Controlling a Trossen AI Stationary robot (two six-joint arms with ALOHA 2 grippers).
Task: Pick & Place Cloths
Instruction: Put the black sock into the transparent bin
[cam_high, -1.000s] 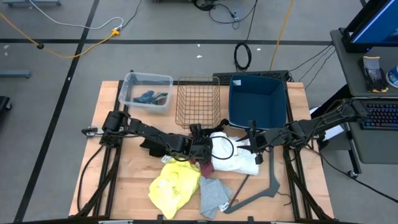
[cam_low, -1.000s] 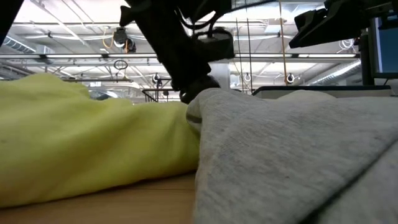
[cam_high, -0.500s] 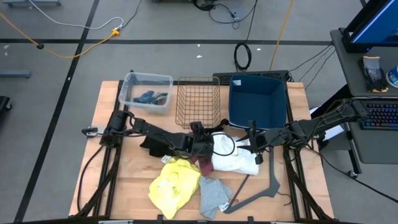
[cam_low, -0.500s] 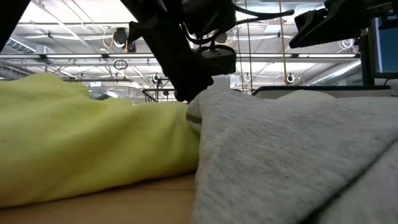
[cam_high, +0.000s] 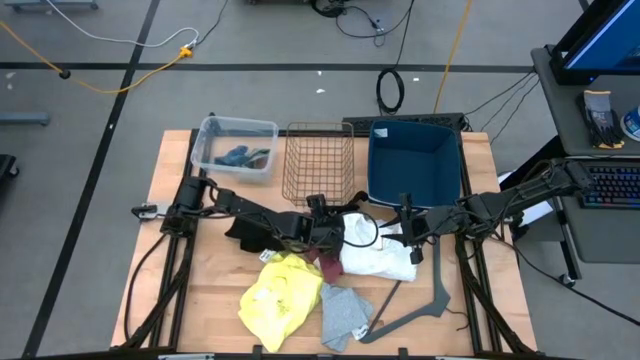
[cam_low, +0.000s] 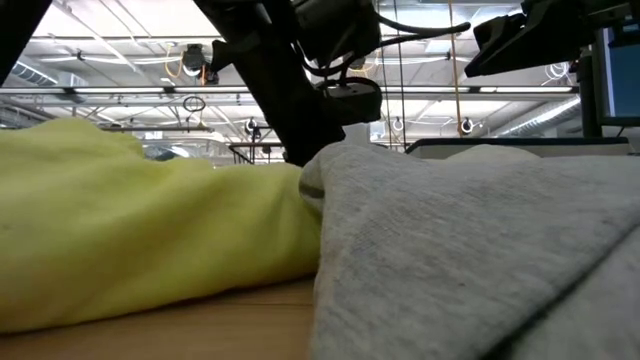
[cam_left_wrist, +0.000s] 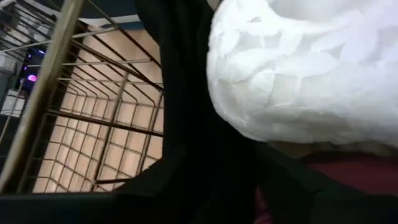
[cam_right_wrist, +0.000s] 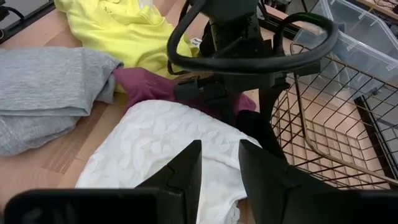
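At mid-table lie a white cloth (cam_high: 378, 255), a maroon cloth (cam_high: 329, 267) beside it, a yellow cloth (cam_high: 280, 300) and a grey cloth (cam_high: 345, 312) nearer the front edge. A black cloth (cam_high: 243, 236) lies under my left arm. A teal cloth (cam_high: 238, 156) sits in the clear tub. My left gripper (cam_high: 328, 243) is low over the maroon cloth (cam_right_wrist: 143, 84), at the white cloth's (cam_right_wrist: 161, 143) edge. In its wrist view dark fabric (cam_left_wrist: 199, 124) runs ahead between the basket and the white cloth. My right gripper (cam_right_wrist: 217, 171) hangs open over the white cloth's right side, holding nothing.
A wire basket (cam_high: 318, 165) and a blue bin (cam_high: 413, 165) stand at the far edge, and the clear tub (cam_high: 262, 130) at the far left. A grey angled bar (cam_high: 425, 300) lies at the front right. The left arm's cable loop (cam_right_wrist: 249, 56) hangs over the white cloth.
My left gripper has sunk a little toward the maroon and white cloths. The cloths lie as before, and my right arm has kept still.
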